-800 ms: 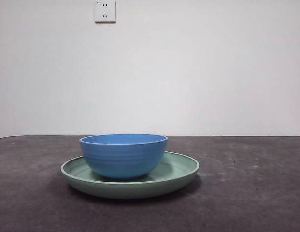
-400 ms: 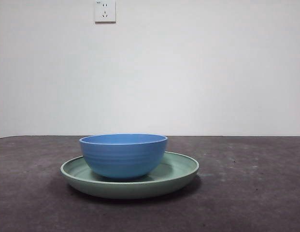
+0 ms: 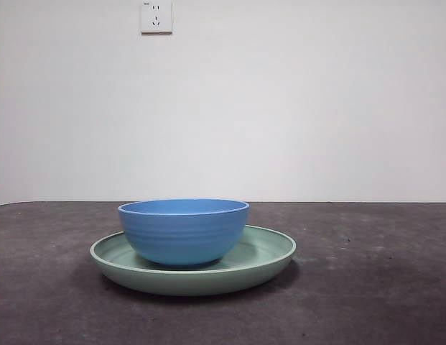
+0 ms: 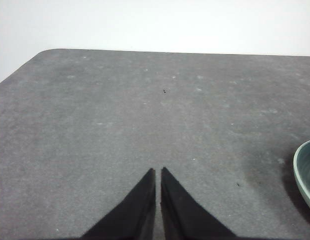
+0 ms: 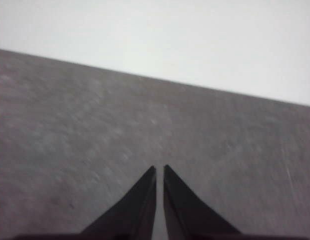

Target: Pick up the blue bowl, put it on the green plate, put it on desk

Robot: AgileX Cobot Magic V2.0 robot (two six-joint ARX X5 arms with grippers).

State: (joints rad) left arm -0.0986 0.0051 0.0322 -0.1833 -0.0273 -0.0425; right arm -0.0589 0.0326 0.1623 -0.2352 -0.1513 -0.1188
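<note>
The blue bowl [image 3: 184, 230] stands upright inside the green plate [image 3: 269, 253], and the plate rests on the desk [image 3: 366, 287] a little left of centre in the front view. No arm shows in that view. My left gripper [image 4: 158, 171] is shut over bare desk [image 4: 120, 115], holding nothing; a sliver of the green plate's rim [image 4: 304, 172] shows at the edge of its view. My right gripper [image 5: 159, 169] is also shut and empty, above bare desk [image 5: 85, 125], in a blurred picture.
A white wall with a socket [image 3: 156, 16] rises behind the desk. The desk's rounded corner [image 4: 42, 54] shows in the left wrist view.
</note>
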